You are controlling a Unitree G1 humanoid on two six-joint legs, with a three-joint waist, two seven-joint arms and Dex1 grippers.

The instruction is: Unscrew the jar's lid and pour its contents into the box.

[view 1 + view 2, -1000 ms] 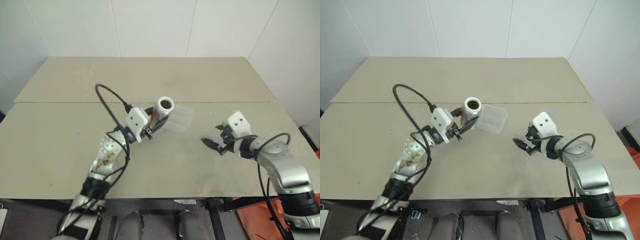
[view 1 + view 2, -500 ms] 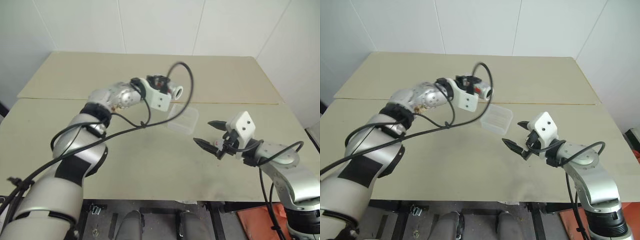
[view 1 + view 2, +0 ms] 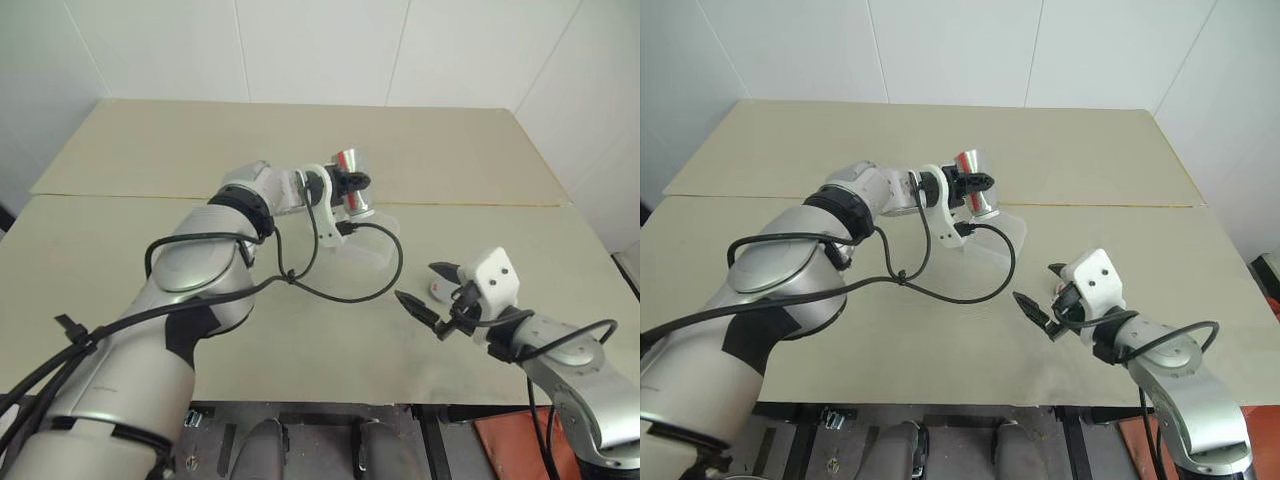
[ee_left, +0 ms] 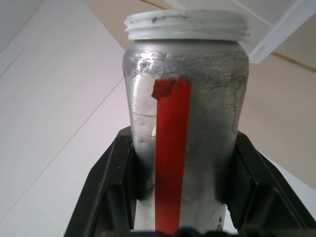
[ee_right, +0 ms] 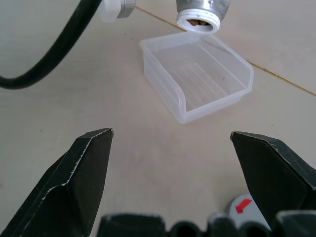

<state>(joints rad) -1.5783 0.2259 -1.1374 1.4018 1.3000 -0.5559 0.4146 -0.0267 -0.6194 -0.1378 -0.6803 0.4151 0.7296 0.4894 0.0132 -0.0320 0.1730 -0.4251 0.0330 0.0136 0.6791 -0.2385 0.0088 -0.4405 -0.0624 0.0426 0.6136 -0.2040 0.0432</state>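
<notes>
Since a second ago the left gripper (image 4: pixel 180 197) has rolled over, tipping the jar (image 3: pixel 353 186) mouth-down above the box (image 5: pixel 197 79). Its fingers (image 4: pixel 111 182) clamp the jar's sides. Brown contents (image 5: pixel 198 22) show in the mouth. Right gripper (image 3: pixel 432 292) hangs spread wide, the lid (image 5: pixel 245 211) lying on the table (image 3: pixel 150 250) just beneath.

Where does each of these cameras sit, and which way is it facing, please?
Head views: look forward and down over the table, showing both arms.
Left wrist view: looks along the left gripper, shut on the jar, its open mouth toward the box.
Right wrist view: looks along the open right gripper across the table, the lid lying beside it.
Both wrist views share the jar and the box.
</notes>
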